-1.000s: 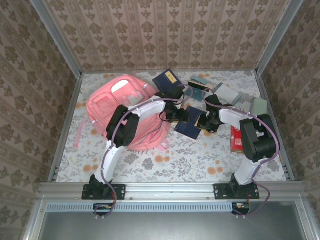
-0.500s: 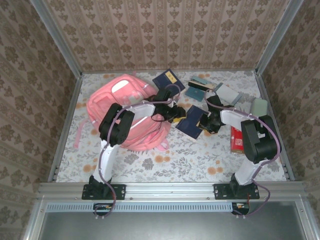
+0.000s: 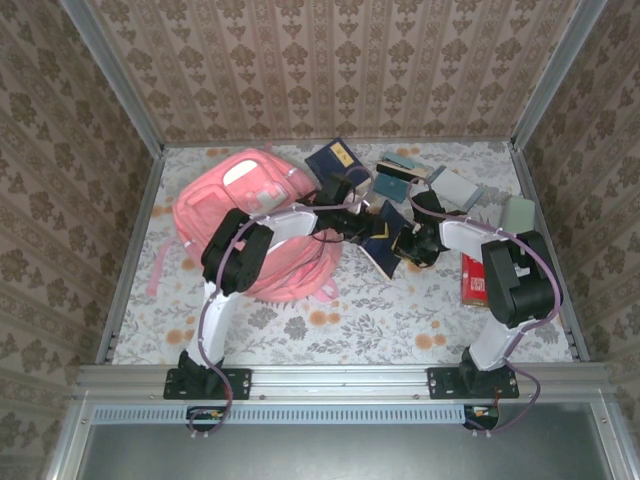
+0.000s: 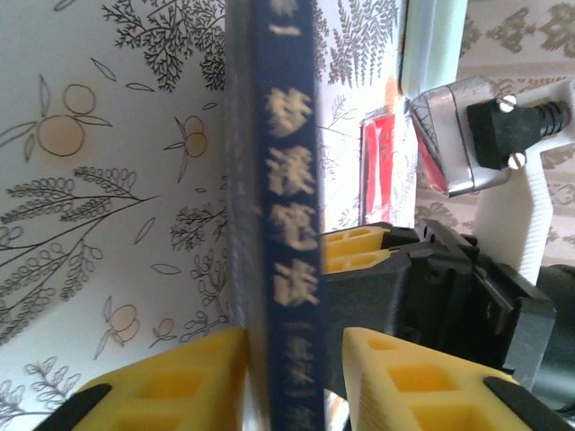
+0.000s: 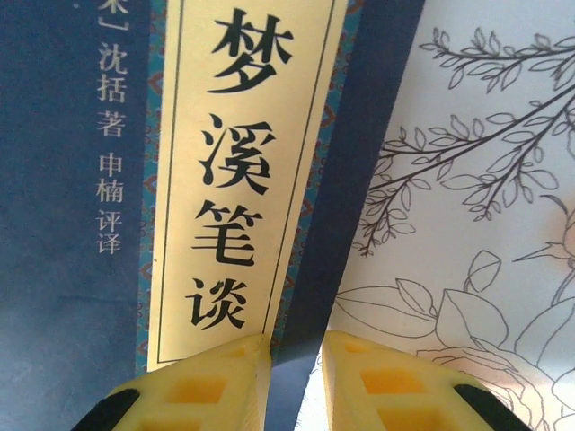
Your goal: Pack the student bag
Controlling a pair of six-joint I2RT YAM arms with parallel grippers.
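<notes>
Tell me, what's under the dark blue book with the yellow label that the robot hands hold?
Below the dark blue paper book lies the white flower-printed tablecloth. The patch right under its lower edge is covered by the book itself, so anything there stays hidden.

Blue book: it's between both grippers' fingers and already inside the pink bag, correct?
No. The top external view shows the blue book outside the pink bag, on its right. It is between the fingers of left gripper and right gripper.
</notes>
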